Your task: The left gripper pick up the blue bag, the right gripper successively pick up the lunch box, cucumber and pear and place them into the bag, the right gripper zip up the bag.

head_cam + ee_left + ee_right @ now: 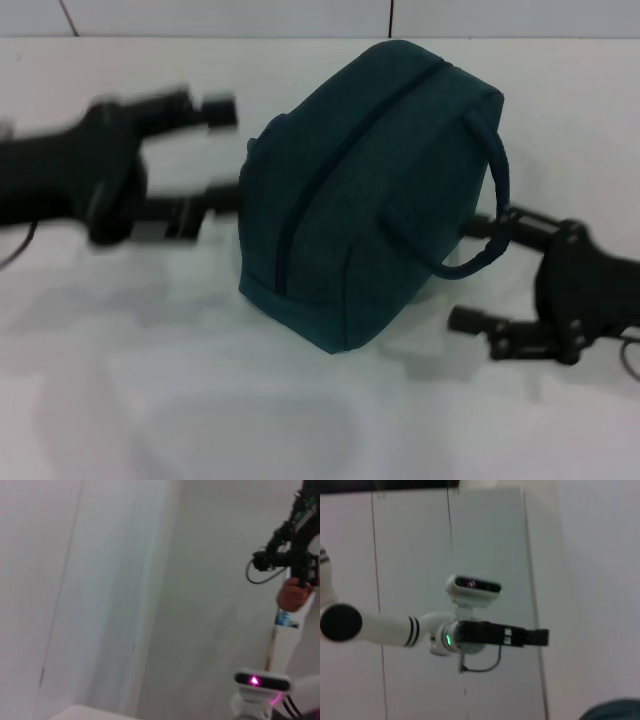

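Note:
The blue bag (370, 190) lies tilted on the white table (150, 400) in the middle of the head view. Its dark zip line (330, 170) runs along the top and looks closed. Its handle (497, 200) loops out toward the right. My left gripper (222, 152) is just left of the bag, blurred and open, with nothing between its fingers. My right gripper (465, 275) is open at the bag's right side, its upper finger (485, 228) close to the handle loop. A corner of the bag (615, 711) shows in the right wrist view. The lunch box, cucumber and pear are out of view.
A white wall with a seam (390, 18) rises behind the table. The left wrist view shows wall panels, the robot's right wrist camera (261, 681) and a dark arm (292, 555) farther off. The right wrist view shows the left wrist camera (472, 587).

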Controlling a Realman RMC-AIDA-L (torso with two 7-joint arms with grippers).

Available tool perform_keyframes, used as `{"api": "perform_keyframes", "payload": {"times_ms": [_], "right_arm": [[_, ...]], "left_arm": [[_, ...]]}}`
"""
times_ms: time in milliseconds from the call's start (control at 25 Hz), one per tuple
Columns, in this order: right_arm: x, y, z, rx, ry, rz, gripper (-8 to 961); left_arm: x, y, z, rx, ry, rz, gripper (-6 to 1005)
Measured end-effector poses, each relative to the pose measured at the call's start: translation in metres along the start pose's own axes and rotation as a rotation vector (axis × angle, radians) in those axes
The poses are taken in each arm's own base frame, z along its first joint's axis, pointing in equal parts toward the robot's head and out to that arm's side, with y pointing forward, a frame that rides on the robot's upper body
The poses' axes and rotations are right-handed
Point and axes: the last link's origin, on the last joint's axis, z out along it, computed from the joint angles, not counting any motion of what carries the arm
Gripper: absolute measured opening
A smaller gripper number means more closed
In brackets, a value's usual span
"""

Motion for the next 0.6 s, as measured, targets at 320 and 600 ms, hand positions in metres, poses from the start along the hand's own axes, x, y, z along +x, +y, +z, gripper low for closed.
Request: {"api": "perform_keyframes", "payload": {"times_ms": [320,600], "right_arm": [[0.018,0.005,0.016,-0.039,0.086,0.018,865],[0.023,0.003,0.023,-0.04,0.116,0.017,865]], "left_arm": [[-0.052,0.027,-0.012,-0.024,-0.094,-0.058,880],[-0.067,0.035,-0.018,-0.006,-0.074,-0.071,882]]}}
